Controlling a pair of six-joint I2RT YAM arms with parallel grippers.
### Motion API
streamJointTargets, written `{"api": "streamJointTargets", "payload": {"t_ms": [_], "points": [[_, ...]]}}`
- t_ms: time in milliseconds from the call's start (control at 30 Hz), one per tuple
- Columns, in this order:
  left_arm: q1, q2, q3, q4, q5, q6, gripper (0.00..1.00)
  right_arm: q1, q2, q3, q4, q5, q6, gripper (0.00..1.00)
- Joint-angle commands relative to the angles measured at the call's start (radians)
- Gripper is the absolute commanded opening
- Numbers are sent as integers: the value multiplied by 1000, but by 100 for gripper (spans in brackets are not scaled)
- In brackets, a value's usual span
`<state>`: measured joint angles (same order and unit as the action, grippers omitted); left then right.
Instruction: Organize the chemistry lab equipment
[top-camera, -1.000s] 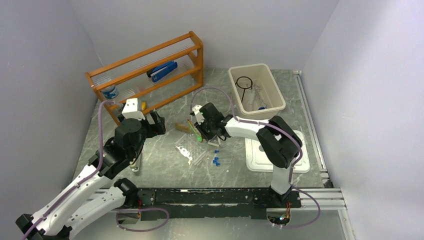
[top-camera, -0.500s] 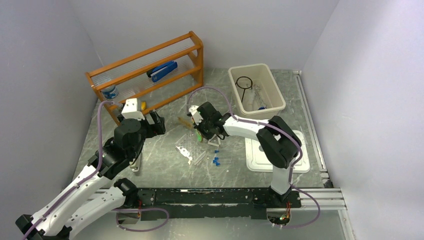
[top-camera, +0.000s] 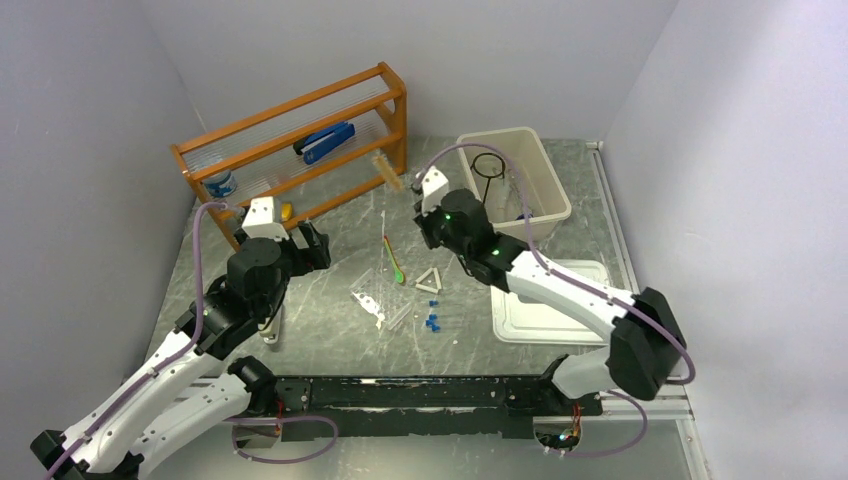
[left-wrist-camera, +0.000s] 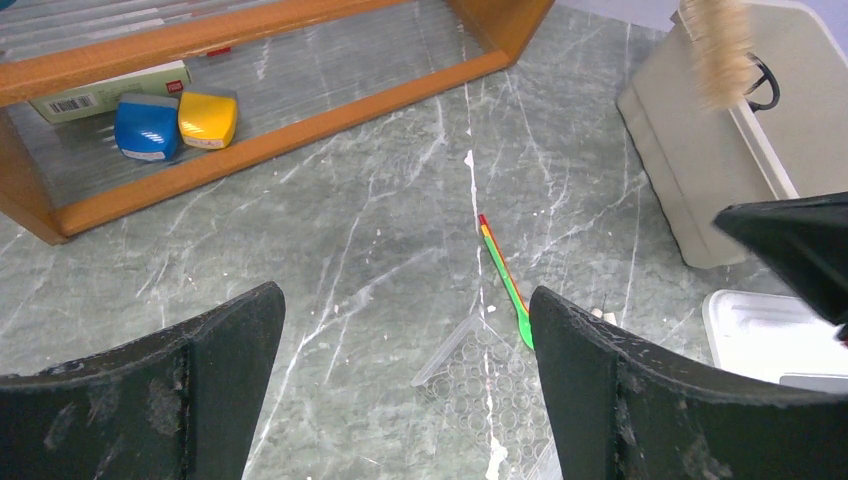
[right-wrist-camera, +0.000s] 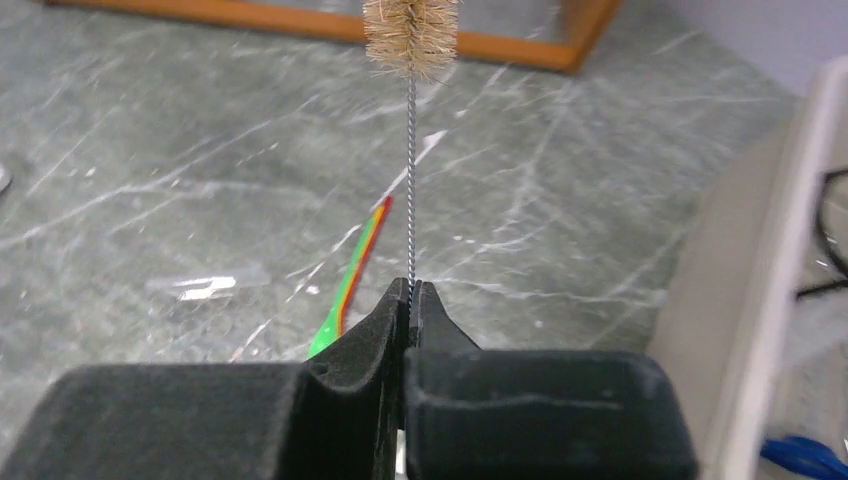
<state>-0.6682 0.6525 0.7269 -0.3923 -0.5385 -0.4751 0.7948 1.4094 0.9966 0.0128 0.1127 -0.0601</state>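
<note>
Right wrist view shows the right gripper (right-wrist-camera: 410, 297) pinched tight on the thin twisted-wire stem of a beige-bristled test-tube brush (right-wrist-camera: 411, 35). The brush's long axis runs straight out from the fingertips toward the top of the frame. In the top external view the brush is held off the table at upper centre, its bristles aimed up-left at the orange wooden shelf (top-camera: 397, 115). The cream plastic bin (top-camera: 553, 178) sits just right of the gripper, on the side away from the bristles. The right arm is far nearer, so it would likely have to swing the brush round toward the bin. The left gripper (left-wrist-camera: 405, 295) hovers at centre left with its jaws wide apart, holding nothing.
</note>
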Motion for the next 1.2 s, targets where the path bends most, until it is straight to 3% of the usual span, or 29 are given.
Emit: {"api": "streamJointTargets", "payload": {"t_ms": [0,267,533,967,1167], "points": [[5,-8,19,27,16,13,96,-53,-103,-58,85,172,50,0],[6,-17,5,83,137,43,97,-349,-164,-50,-7,196,179,0],[6,50,2,161,405,68,94,-539,-10,26,-122,174,185,0],[6,55,-21,273,662,110,93,-678,293,163,-154,48,108,0],[6,46,-29,278,659,104,93,-687,368,191,-128,58,70,12]]}}
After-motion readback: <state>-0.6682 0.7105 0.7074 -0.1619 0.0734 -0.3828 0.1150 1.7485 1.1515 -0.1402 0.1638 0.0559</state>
